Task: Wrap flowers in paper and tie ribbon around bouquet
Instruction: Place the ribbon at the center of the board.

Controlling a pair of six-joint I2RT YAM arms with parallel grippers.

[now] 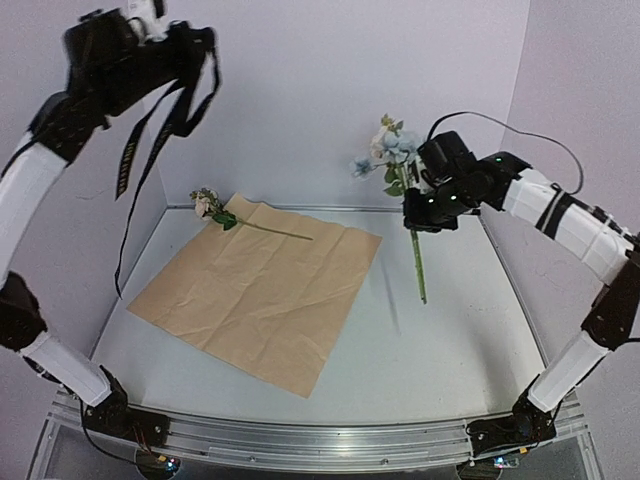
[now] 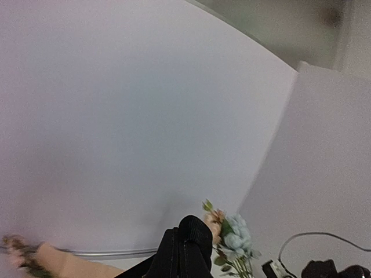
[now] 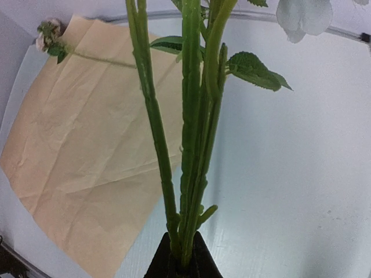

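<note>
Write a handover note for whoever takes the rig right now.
Left gripper shut on the ribbon, raised high at left; it hangs free.
Right gripper shut on the flowers by the stems, blooms up, above the table right of the paper.
Paper flat, tan side up; single flower lies on its far corner.
Done: nothing wrapped or tied. Left: lay bunch on paper, wrap, tie.

White-shelled left arm (image 1: 28, 190) and right arm (image 1: 565, 218), black joints, black fingers (image 3: 164, 267), looping black cable (image 1: 540, 138), green lights (image 1: 432, 199)
</note>
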